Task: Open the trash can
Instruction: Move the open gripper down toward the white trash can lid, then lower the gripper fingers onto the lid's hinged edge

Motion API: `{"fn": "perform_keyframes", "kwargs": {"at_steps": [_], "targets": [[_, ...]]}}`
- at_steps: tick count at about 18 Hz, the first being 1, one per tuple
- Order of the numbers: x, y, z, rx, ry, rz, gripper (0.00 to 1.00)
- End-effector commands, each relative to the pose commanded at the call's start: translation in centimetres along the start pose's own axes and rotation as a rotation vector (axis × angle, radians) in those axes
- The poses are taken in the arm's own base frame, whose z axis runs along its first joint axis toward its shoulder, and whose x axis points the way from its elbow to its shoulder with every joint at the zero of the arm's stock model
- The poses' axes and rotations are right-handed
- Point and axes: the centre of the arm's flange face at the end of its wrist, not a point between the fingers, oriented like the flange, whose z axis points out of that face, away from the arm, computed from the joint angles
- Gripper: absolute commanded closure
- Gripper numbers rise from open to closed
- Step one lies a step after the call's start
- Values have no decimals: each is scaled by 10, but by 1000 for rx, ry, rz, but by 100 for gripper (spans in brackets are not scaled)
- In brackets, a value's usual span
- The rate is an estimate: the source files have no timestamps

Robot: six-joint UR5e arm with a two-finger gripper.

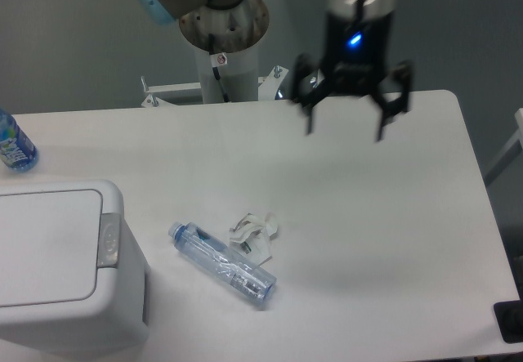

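Opening the trash can (61, 268) depends on pressing the grey push-button strip (108, 240) on its rim, beside the closed flat lid (45, 246). The can stands at the near left corner of the counter (368, 215). The end effector (344, 113) hangs above the far side of the counter, well apart from the can, fingers spread wide and holding nothing.

Risks from this position:
- Approaching low risks striking the clear plastic bottle (222, 265) or the crumpled wrapper (255, 231), both lying between end effector and can.
- Pressing with fingers apart may straddle the narrow strip or land on the lid, leaving the latch unreleased.
- Pushing off-centre or sideways could shift the can toward the counter edge.
- The blue-labelled bottle (14, 144) at the far left is unlikely to interfere.
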Motion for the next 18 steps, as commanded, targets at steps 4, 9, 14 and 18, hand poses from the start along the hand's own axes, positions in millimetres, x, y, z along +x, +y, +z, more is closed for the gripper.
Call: {"fn": "perform_keyframes", "kwargs": {"at_steps": [4, 9, 14, 18], "targets": [[34, -16, 23, 58, 118, -117, 0], [65, -26, 44, 49, 169, -125, 0], [97, -35, 68, 55, 194, -89, 0], [108, -36, 77, 45, 205, -74, 0]]}}
